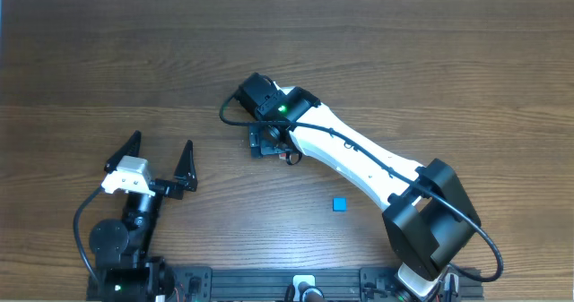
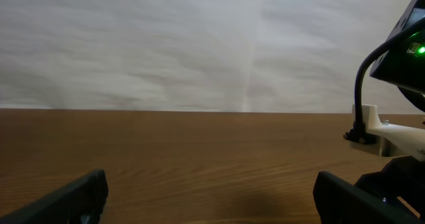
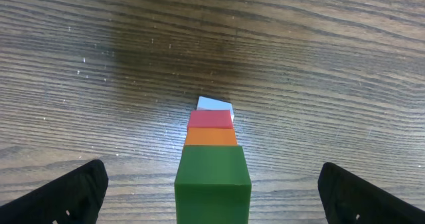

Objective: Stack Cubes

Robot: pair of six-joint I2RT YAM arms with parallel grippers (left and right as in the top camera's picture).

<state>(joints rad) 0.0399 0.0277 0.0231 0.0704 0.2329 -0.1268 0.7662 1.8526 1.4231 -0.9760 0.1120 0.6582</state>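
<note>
Where the right arm [image 1: 359,159] reaches across the middle of the wooden surface [image 1: 108,51], the top view has its wrist over whatever stands beneath. The right wrist view looks down on that spot and gives a stack of four cubes. The green cube [image 3: 212,177] is on top, then the orange cube [image 3: 210,137], the red cube [image 3: 211,119] and a pale cube [image 3: 215,104] at the bottom, each showing as a strip past the one above. The right jaws stand wide open, one on either side of the stack and apart from it, holding nothing.

From above, a small blue cube [image 1: 339,204] lies alone on the surface, nearer the arm bases, just beside the right arm and apart from the stack.

The left arm [image 1: 134,208] stands at the left, close to its base. The left jaws are spread wide with nothing between them, as the top view and the left wrist view both show. That wrist view looks low across the surface to a pale wall [image 2: 199,44], with part of the right arm at one side.
</note>
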